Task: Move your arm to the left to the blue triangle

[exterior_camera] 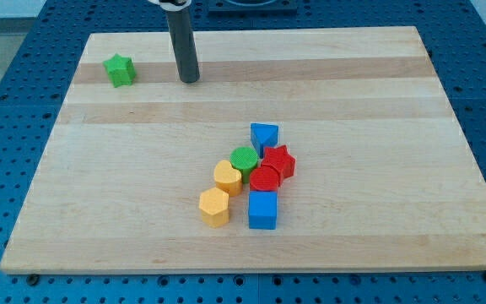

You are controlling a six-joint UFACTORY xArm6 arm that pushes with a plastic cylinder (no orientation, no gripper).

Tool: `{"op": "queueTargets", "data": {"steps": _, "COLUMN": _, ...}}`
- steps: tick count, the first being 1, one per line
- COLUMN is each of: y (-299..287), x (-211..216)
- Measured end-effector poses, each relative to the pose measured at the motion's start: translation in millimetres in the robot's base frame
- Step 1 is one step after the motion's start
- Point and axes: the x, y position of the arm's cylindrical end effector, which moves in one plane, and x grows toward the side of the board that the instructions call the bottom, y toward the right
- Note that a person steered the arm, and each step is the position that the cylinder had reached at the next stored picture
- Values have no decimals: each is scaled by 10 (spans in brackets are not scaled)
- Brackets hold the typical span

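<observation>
Now, scanning from the view's left, you meet a green star (120, 70) near the board's (378, 67) top-left corner. Just at its 3 o'clock stands my tip (190, 80), touching nothing; it is a bare rod, so you have no claw to read as apart or together. The blue triangle (264, 135) lies well away at the tip's 4 o'clock, topping a cluster: yellow hexagon (214, 207), yellow heart (228, 176), green cylinder (244, 159), blue cube (262, 209), red cylinder (265, 178), red star (279, 160).
</observation>
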Motion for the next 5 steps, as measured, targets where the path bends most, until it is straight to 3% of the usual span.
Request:
{"op": "queueTargets", "data": {"steps": 1, "y": 431, "x": 417}}
{"op": "queueTargets", "data": {"steps": 3, "y": 432, "x": 1178}}
{"op": "queueTargets", "data": {"steps": 5, "y": 609, "x": 1362}}
